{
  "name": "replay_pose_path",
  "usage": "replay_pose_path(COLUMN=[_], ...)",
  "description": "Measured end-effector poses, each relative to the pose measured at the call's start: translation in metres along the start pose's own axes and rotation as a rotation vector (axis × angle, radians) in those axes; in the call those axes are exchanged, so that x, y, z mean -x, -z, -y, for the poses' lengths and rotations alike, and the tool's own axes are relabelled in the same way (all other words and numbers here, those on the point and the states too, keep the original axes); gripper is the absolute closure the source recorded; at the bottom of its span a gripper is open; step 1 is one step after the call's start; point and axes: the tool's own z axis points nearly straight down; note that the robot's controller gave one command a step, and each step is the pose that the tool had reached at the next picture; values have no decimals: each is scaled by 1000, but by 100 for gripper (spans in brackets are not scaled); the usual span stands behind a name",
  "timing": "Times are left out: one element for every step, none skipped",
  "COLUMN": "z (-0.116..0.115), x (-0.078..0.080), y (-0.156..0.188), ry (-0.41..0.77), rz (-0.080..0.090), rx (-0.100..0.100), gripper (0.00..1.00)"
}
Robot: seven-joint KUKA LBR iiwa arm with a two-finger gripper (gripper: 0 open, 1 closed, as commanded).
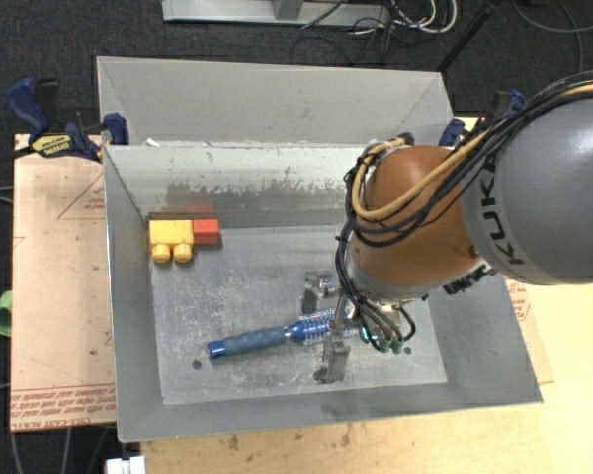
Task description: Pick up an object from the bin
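A blue rod-shaped tool [252,341] with a ribbed, shiny right end lies on the bin floor near the front wall, slanting slightly up to the right. My gripper [326,326] hangs low over that ribbed end and is open. One finger [321,287] stands behind the tool and the other finger [331,363] stands in front of it, each a clear gap away from it. The tool rests on the floor.
A yellow toy block [171,237] with two round studs and an orange block [206,231] beside it sit against the back left of the floor. The arm's orange cover and cables hang over the right half of the bin.
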Motion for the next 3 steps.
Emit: replay_pose_path(z=[-45, -44, -49], x=[32, 33, 18], y=[-110, -106, 48], ry=[-147, -151, -153], rz=[2, 6, 14], rx=[1, 1, 3], gripper=[0, 100, 100])
